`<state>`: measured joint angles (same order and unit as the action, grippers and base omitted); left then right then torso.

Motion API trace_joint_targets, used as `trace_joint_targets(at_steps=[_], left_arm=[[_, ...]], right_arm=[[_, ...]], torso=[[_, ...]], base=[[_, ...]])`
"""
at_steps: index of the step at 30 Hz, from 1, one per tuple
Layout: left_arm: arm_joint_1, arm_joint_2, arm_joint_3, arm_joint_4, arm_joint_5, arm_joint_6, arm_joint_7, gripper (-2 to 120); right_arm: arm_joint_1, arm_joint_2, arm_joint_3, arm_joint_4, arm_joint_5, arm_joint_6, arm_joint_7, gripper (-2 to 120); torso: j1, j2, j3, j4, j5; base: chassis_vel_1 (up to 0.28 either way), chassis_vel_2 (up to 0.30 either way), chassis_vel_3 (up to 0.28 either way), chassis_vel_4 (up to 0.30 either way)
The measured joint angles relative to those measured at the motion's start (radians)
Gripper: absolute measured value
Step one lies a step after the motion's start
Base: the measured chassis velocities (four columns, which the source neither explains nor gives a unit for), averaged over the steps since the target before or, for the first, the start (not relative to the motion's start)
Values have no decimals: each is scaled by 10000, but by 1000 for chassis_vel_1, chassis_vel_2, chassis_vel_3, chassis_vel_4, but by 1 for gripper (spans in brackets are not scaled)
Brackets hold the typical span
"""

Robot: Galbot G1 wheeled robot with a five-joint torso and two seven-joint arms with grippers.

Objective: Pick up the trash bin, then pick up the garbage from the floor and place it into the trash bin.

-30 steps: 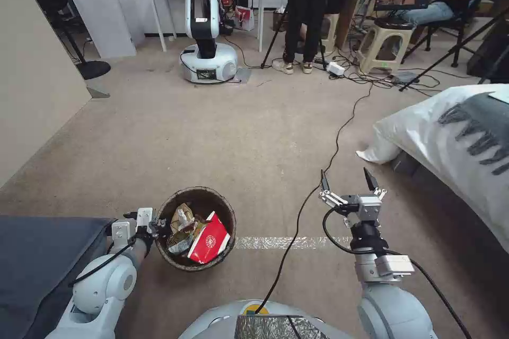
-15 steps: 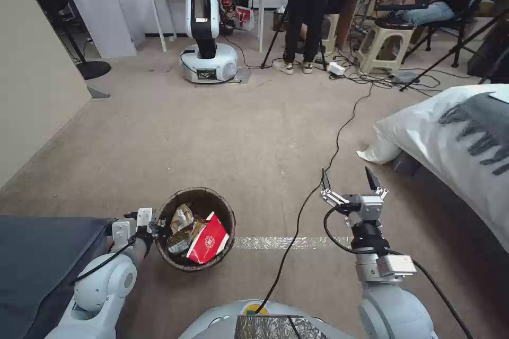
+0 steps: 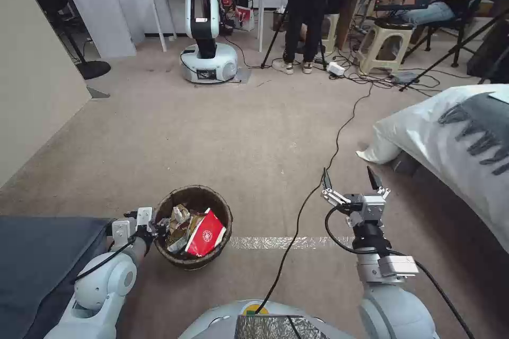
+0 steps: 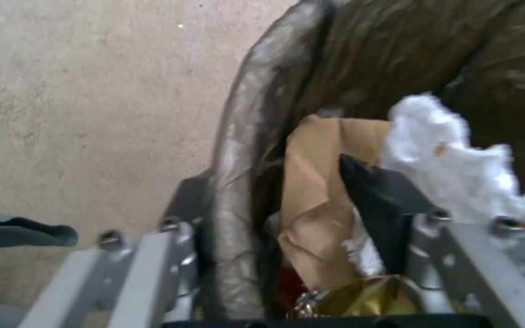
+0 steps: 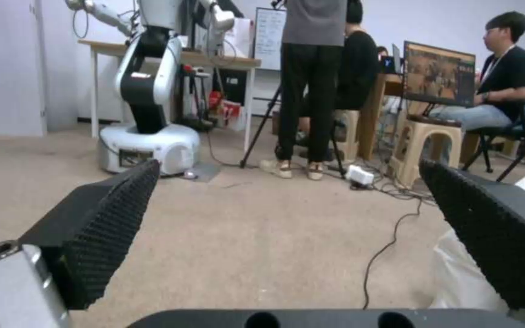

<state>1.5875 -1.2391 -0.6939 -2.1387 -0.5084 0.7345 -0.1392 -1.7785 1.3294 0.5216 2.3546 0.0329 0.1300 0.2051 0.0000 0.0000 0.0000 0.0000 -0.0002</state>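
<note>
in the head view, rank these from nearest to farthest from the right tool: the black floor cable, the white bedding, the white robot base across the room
1. Thin black floor cable, just to the left of the open right tool.
2. Rumpled white bedding, off to its right.
3. Round white robot base, far ahead and to the left.

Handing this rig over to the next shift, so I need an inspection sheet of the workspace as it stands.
Surface: beige carpet floor, tape strip across it.
Job's things: bin with dark liner holds garbage: red carton, brown paper, tissue, gold wrapper.
Clutter: no loose litter seen on floor.
Grippers: left gripper opening at bin rim; right gripper open, empty, above floor.
Cables: black cable runs across carpet.
Surroundings: another robot, white bedding, dark pad, people at desks.
</note>
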Motion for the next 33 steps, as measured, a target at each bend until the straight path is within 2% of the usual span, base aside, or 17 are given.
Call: trace_joint_targets(at_steps=[1,4,5,8,10,13,16,33], left_arm=[[0,0,0,0,0,0,0,48],[-37,7,0,-63,-1,1,-2,65],[-37,7,0,-63,-1,1,-2,65],[-44,15,-17,-144,-3,4,-5,79],[-44,17,-23,-158,-3,4,-5,82],[-21,23,-69,-236,-1,7,-15,95],[-16,23,-98,-293,7,9,-47,99],[197,39,-299,-930,165,2,-177,100]], right_arm=[[0,0,0,0,0,0,0,100],[-22,-4,31,28,4,-2,9,100],[-22,-4,31,28,4,-2,9,100],[-22,2,24,40,6,-2,9,100],[-22,5,21,43,6,-2,9,100],[-22,10,18,50,6,-3,9,100],[-23,10,18,51,7,-2,11,100],[-31,-30,-54,64,2,-3,10,100]], torso=[[0,0,0,0,0],[0,0,0,2,1],[0,0,0,2,1],[0,0,0,1,1],[0,0,0,1,1],[0,0,0,1,1],[0,0,0,1,1],[0,0,0,0,2]], base=[[0,0,0,0],[0,0,0,0],[0,0,0,0],[0,0,0,0],[0,0,0,0],[0,0,0,0],[0,0,0,0],[0,0,0,0]])
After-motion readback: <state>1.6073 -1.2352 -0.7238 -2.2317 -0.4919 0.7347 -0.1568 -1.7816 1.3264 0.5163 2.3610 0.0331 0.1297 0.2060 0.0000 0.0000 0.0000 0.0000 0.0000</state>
